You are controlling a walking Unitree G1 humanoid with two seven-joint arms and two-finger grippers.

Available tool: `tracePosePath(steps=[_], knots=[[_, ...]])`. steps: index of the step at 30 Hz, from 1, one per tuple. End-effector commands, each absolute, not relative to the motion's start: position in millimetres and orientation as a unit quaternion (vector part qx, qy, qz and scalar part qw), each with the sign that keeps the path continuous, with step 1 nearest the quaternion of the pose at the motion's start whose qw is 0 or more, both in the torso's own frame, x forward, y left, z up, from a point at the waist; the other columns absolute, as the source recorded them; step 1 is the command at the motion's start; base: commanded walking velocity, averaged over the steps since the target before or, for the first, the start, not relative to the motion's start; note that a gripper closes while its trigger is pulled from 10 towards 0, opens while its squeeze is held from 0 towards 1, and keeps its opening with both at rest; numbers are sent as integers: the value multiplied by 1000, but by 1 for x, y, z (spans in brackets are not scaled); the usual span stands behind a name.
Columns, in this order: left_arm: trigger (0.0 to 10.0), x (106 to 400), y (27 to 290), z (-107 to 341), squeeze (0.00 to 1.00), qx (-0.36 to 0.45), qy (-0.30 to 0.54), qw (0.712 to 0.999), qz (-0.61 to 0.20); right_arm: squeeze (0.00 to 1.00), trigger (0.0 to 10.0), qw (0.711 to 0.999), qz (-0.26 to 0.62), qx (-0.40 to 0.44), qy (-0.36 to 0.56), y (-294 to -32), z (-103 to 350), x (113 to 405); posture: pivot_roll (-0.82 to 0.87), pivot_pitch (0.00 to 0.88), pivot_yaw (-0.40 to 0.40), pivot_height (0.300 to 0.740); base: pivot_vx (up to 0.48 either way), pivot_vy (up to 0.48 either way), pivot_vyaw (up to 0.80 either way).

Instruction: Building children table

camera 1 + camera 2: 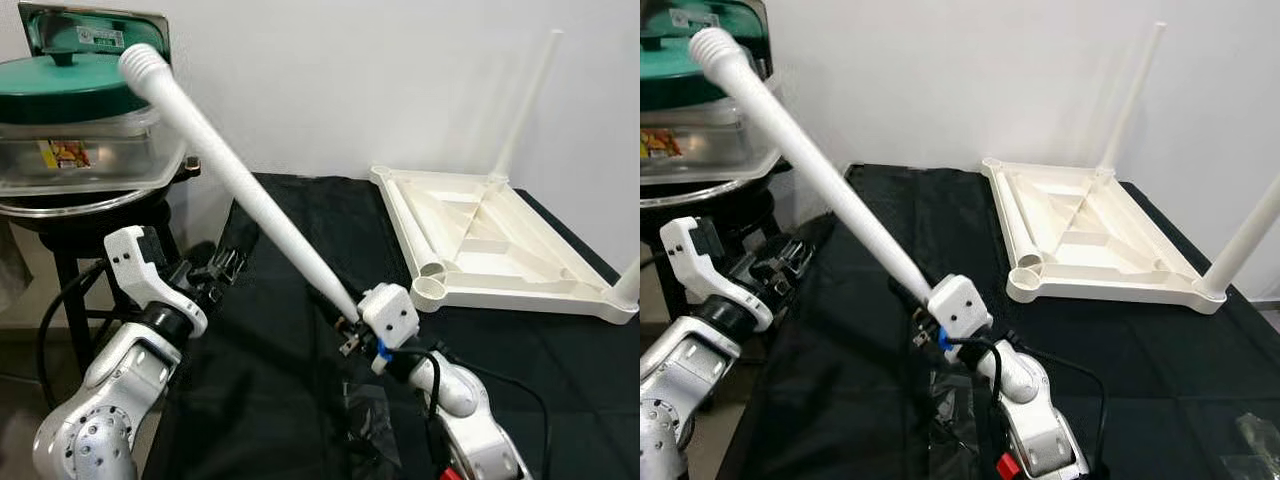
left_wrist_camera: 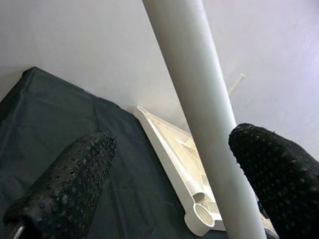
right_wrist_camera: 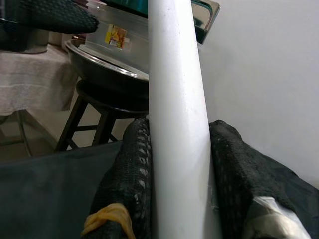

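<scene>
A long white table leg (image 1: 235, 175) slants up to the left, its threaded end (image 1: 143, 62) high in front of the containers. My right gripper (image 1: 346, 326) is shut on its lower end above the black cloth; in the right wrist view both fingers (image 3: 127, 174) press the leg (image 3: 177, 99). Further up the leg, my left gripper (image 1: 228, 262) is open, and the leg (image 2: 199, 99) runs beyond its fingertips (image 2: 75, 184) without being clasped. The white tabletop (image 1: 520, 250) lies upside down at the right. Two legs (image 1: 525, 100) stand in its corners, and another lies along its left edge beside an empty socket (image 1: 430, 291).
A stool at the left carries a metal bowl (image 1: 60, 205) and clear containers under a green lid (image 1: 60, 85), close to the leg's raised end. A black cloth (image 1: 270, 390) covers the work table. Clear plastic bags lie on the cloth (image 1: 368, 420) (image 1: 1252, 435). A white wall stands behind.
</scene>
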State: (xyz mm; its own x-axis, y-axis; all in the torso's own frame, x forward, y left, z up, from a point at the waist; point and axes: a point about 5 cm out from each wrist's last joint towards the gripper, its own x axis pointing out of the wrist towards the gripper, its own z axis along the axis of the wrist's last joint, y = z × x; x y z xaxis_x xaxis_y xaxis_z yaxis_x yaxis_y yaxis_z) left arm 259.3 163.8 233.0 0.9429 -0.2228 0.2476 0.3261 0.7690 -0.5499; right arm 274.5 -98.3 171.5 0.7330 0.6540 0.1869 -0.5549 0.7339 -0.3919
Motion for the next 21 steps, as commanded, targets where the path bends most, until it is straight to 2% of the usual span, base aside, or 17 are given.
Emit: tracePosePath(steps=[1, 4, 11, 15, 21], knots=[[10000, 261, 164, 231, 0, -313, -73, 935, -148, 0, 0, 910, 340, -155, -182, -96, 177, 269, 60, 0, -46, 740, 0, 0, 0], [10000, 266, 162, 236, 0, -334, -74, 925, -164, 0, 0, 901, 361, -165, -175, -95, 168, 265, 58, 0, -38, 740, 0, 0, 0], [10000, 272, 155, 234, 0, -353, -47, 917, -178, 0, 0, 900, 361, -167, -179, -95, 167, 264, 59, 0, -33, 740, 0, 0, 0], [10000, 275, 153, 232, 0, -357, -36, 917, -175, 0, 0, 899, 362, -167, -179, -97, 166, 263, 54, 0, -29, 740, 0, 0, 0], [10000, 281, 147, 226, 0, -324, -11, 931, -169, 0, 0, 897, 365, -170, -183, -97, 166, 263, 45, 0, -23, 740, 0, 0, 0]])
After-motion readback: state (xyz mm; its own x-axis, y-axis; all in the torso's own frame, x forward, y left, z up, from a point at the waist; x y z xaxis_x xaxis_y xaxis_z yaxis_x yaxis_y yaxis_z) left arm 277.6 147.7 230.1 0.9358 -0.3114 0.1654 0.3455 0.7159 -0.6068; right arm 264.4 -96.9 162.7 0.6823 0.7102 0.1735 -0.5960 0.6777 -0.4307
